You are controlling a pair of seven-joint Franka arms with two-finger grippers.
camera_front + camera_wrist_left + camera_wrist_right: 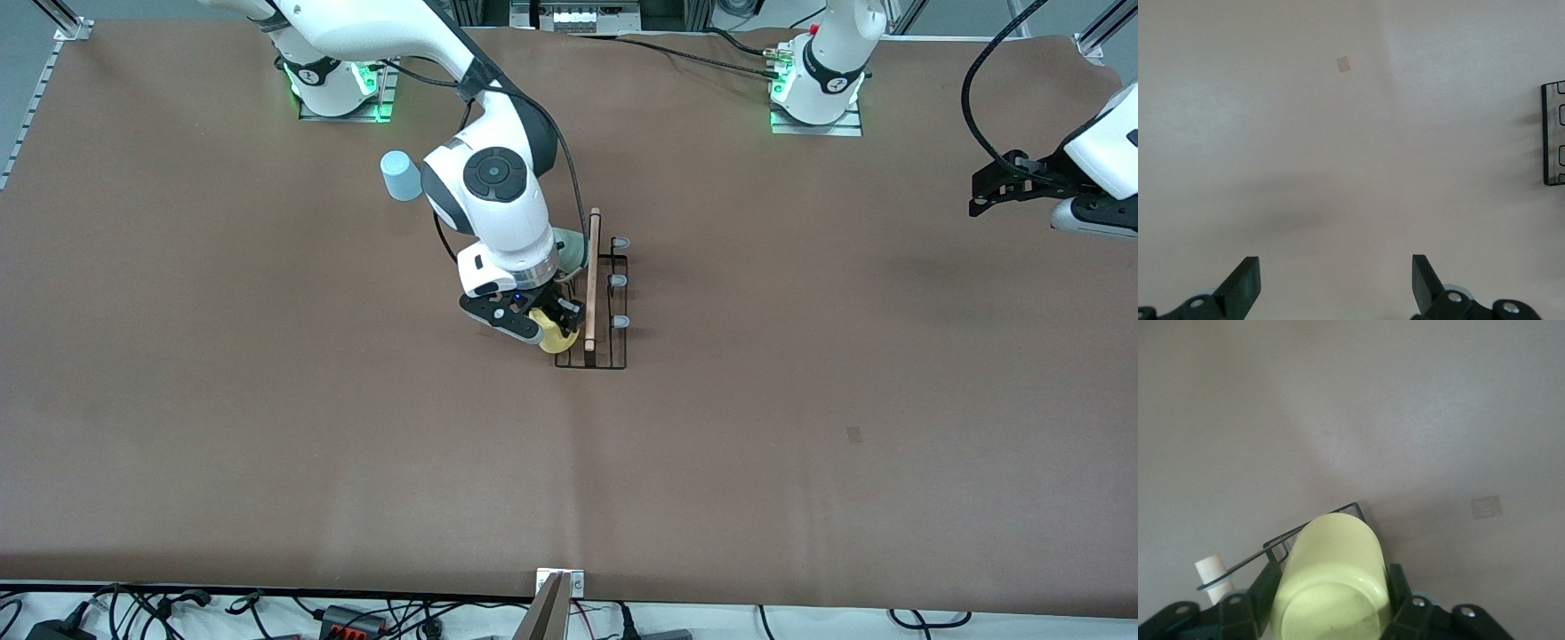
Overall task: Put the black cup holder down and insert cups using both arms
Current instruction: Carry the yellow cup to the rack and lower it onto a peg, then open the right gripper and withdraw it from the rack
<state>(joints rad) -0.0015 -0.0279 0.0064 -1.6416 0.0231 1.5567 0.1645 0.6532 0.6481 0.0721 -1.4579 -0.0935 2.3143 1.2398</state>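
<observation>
The rack (594, 298) is standing near the middle of the table (800, 427), its wooden rod (592, 276) running along the top and three capped pegs (620, 281) sticking out toward the left arm's end, free for cups. The yellow cup (556, 334) is upside down at the rack's end nearest the front camera, on the right arm's side of the rod, apparently being slid onto a peg there. The right gripper (544, 322) is bracketing it, fingers (1268, 587) close along both flanks; whether they are squeezing or letting go cannot be told. A mint cup (569, 247) is sitting farther along the same side, likely already on its peg. The blue cup (401, 175) is standing upside down on the table, toward the right arm's base, seemingly next in line. The left gripper (1000, 191) is waiting over the table's edge at its own end, fingers (1245, 283) spread wide and holding nothing.
</observation>
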